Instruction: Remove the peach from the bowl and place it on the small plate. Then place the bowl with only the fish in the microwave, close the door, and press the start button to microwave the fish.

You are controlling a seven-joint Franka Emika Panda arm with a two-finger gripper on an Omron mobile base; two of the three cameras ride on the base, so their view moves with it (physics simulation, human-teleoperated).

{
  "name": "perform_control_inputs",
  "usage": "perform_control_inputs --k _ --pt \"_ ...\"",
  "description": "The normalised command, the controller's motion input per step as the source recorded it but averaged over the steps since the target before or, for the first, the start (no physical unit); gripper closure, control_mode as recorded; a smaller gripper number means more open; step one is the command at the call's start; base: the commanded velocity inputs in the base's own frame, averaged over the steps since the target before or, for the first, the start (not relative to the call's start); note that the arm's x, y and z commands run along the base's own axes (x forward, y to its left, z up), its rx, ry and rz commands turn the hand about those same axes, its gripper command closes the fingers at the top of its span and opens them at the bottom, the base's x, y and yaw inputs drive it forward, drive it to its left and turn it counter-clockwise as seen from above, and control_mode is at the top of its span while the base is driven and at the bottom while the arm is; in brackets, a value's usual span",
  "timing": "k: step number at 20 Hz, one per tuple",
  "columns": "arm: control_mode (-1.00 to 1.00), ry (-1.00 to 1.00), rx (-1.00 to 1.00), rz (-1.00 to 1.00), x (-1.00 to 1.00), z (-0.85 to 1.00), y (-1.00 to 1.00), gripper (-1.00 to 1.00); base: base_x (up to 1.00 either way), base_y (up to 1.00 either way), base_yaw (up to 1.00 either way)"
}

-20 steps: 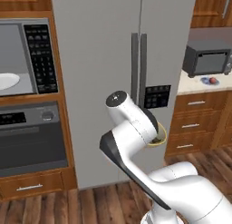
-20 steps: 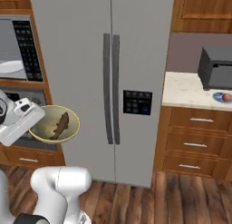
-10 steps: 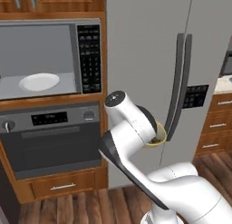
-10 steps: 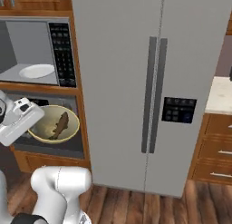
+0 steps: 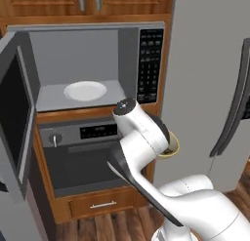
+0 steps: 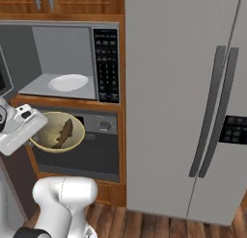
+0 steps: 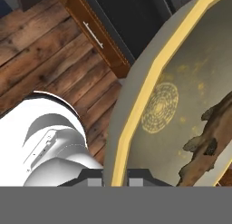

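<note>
Cradling dark fish (image 6: 62,133), yellow-rimmed bowl (image 6: 48,144)

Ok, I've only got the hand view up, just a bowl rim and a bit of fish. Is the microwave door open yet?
Observer: Yes. In the left base view the door is swung wide to the left, and the microwave cavity is exposed.
Operator: Anything inside it?
Observer: A white turntable plate lies on the cavity floor, nothing else on it.
Operator: Where's the bowl relative to the opening?
Observer: In the right base view the bowl hangs below the cavity, in front of the wall oven, with the tool shut on its left rim.
Operator: Peach gone from it?
Observer: Yes, only the fish lies in it.
</note>
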Motion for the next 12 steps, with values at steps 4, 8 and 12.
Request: perform_control_inputs --k 4,8,12 --pt "1.0 0.0 0.0 0.0 0.0 0.0 0.0 1.0 0.53 0.54 0.0" --pt "1.0 0.0 0.0 0.0 0.0 0.0 0.0 1.0 0.29 0.0 0.0" --pt "1.0 0.0 0.0 0.0 0.0 0.0 0.0 1.0 0.37 0.16 0.0"
